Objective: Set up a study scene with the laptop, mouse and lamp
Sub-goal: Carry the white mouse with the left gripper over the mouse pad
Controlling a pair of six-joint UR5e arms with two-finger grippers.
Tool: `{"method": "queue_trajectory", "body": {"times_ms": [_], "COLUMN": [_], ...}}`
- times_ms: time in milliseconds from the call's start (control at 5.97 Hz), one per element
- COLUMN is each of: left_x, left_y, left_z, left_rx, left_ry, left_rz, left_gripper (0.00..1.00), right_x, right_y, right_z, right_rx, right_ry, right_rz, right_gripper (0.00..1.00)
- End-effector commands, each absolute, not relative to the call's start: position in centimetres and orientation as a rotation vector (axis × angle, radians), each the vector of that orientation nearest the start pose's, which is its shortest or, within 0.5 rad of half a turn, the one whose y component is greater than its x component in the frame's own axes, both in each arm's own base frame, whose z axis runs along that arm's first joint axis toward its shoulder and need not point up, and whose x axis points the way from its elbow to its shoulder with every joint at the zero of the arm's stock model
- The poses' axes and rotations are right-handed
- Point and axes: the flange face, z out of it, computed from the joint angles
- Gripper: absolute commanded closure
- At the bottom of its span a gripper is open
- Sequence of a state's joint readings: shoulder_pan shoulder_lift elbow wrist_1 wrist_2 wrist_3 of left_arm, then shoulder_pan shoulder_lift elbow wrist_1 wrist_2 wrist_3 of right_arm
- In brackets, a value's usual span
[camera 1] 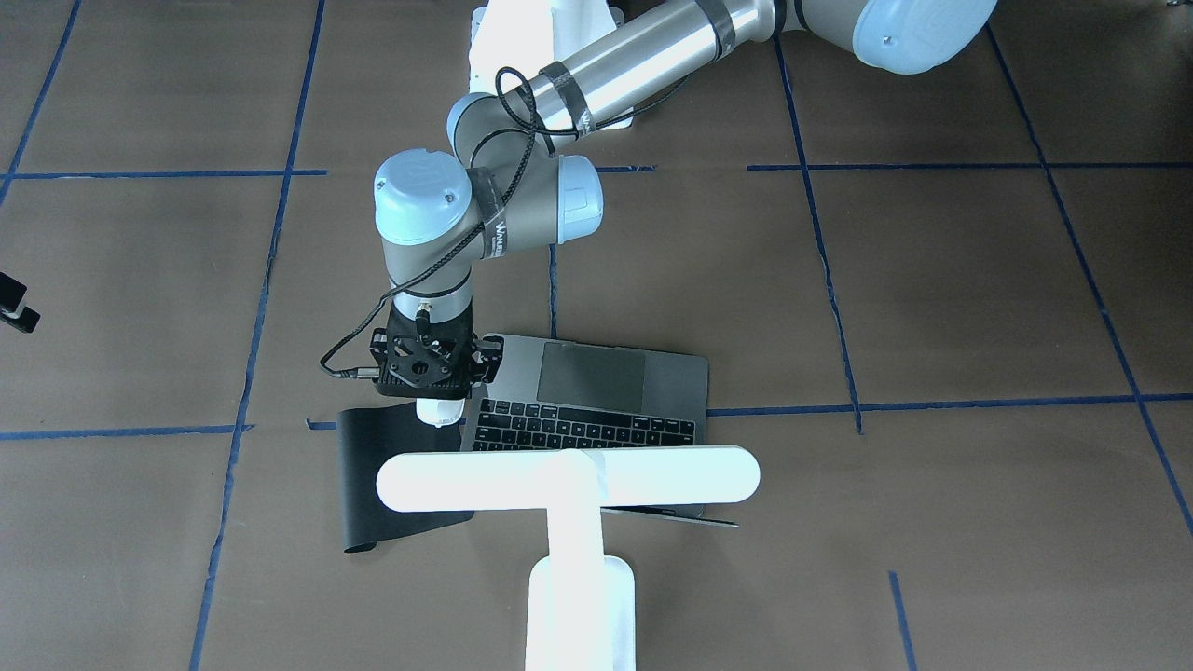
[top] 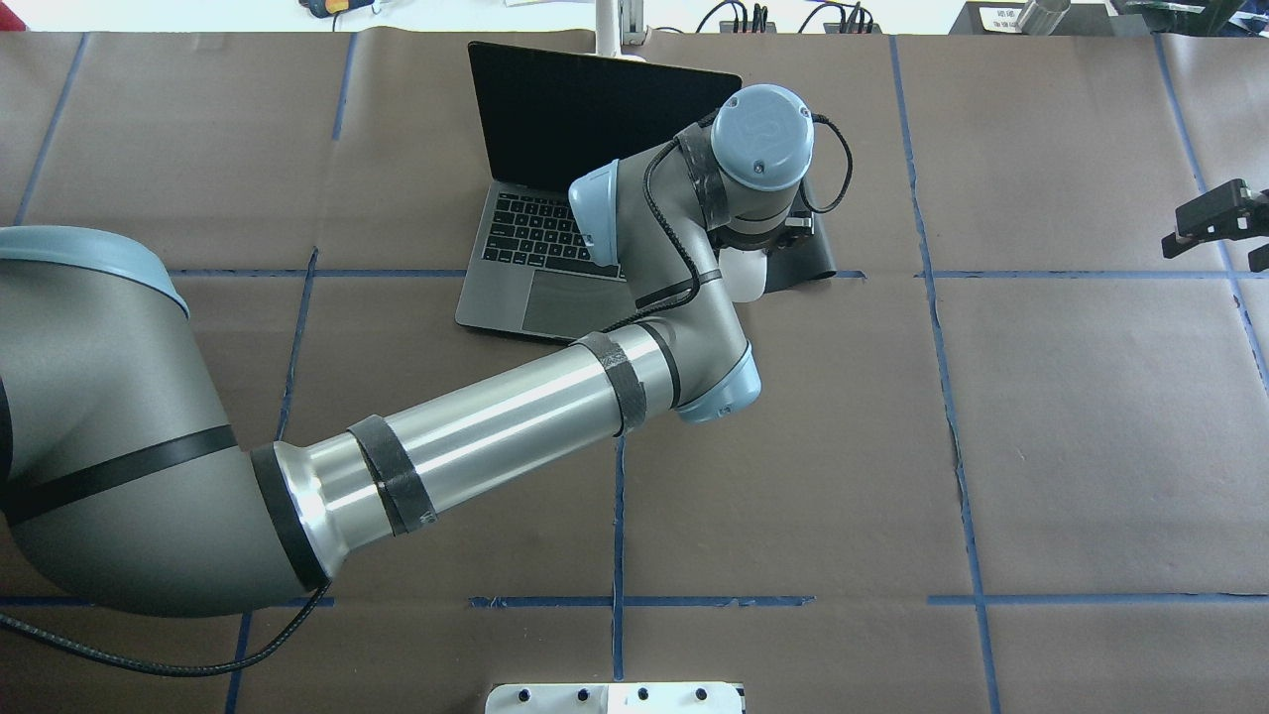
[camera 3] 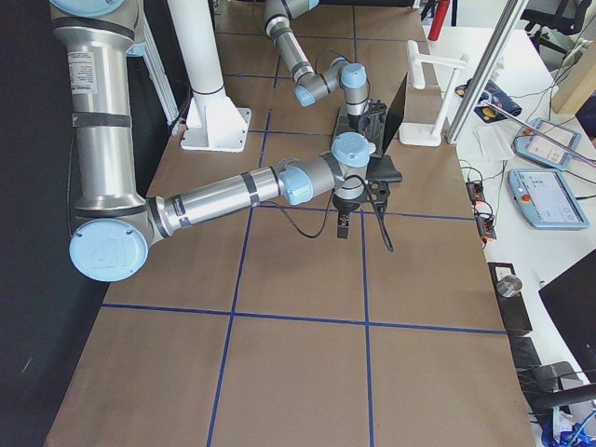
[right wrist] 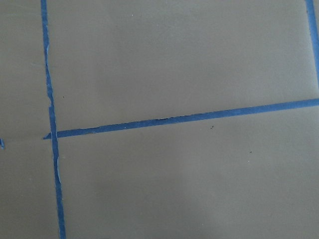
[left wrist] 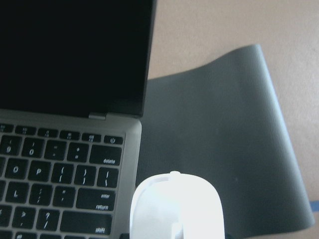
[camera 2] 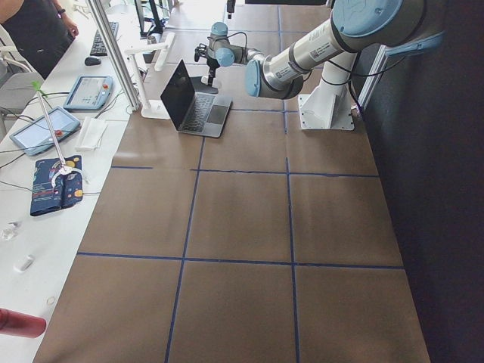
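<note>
Seen from across the table (camera 1: 932, 280), the lamp (camera 1: 570, 480) is nearest. Its base stands at 6 o'clock on the frame's bottom edge, its stem is straight, and its long white head bar runs crosswise. Just beyond it is the laptop (camera 1: 615, 382), which is open. Its dark screen is upright under the lamp's bar, and its keyboard and trackpad face 12 o'clock, towards the robot.

At the laptop's 9 o'clock, edge to edge with it, lies a black mat (camera 1: 373, 485), and the mat's near end curls up a little. Over the mat's far end, close to the laptop's corner, is the mouse (camera 1: 440, 412). The left pincer (camera 1: 436, 391) points straight down and is closed on the mouse, which fills the bottom centre of the left wrist view with the mat spread out behind it. Whether the mouse touches the mat I cannot tell. The left arm (camera 1: 643, 56) comes in from 1 o'clock and bends down to that spot.

The right pincer (top: 1217, 223) hangs well apart from all this, at 3 o'clock in the overhead view. Its wrist camera shows only brown table paper and blue tape lines (right wrist: 189, 118). Its jaws stand wide open, and nothing shows between them.
</note>
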State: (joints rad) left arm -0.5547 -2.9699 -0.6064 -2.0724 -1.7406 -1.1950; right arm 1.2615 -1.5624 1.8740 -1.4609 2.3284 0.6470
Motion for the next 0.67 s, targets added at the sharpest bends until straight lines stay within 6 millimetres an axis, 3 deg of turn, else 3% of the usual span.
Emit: {"method": "queue_trajectory", "body": {"times_ms": [0,335,502], "left_x": [72.0,71.8,71.5], "left_y": [-59.3,-59.8,-60.0], "left_z": [4.1,1.5,0.2], "left_rx": [0.353,0.427,0.455], "left_ry": [0.908,0.933,0.934], "left_rz": [-0.127,-0.18,-0.198], "left_gripper": [0.98,0.91,0.7], "right_x": [-8.8,-8.7,-8.6], "right_y": [-48.5,-48.5,-48.3], "right_z": [49.9,50.0,50.2], "right_rx": [0.002,0.0,-0.003], "right_ry": [-0.841,-0.84,-0.837], "right_rz": [0.161,0.164,0.166], "right_gripper": [0.0,0.0,0.0]}}
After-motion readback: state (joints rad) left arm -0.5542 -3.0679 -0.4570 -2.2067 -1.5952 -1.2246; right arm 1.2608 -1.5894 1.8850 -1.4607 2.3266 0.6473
